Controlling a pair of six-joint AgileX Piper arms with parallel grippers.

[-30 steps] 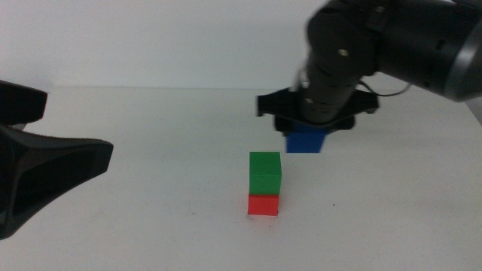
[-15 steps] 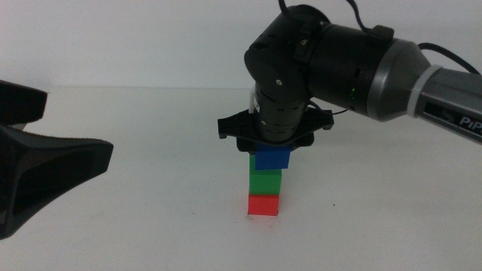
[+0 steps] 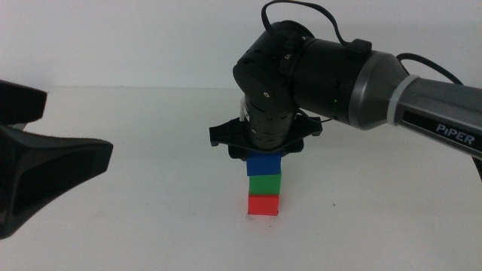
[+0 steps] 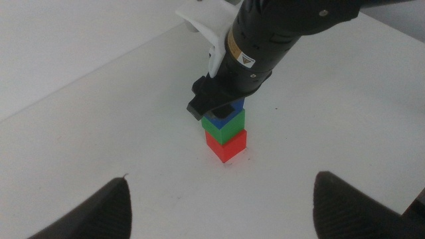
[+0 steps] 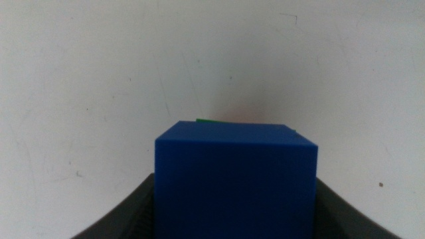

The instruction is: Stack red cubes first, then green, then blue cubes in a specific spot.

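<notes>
Blue cube (image 3: pixel 265 165) sits on top of green cube (image 3: pixel 265 184), which sits on red cube (image 3: pixel 263 204), mid-table (image 3: pixel 151 211). I've got the right gripper (image 3: pixel 263 154) clamped on the blue, jaws flush vs its sides in the right wrist view. Looks like the last step, placement. Next, I reckon: open w/o nudging, lift straight up, since a slight green edge peeks past the blue. Left gripper (image 4: pixel 219 206) waits wide apart, well back from the stack.
</notes>
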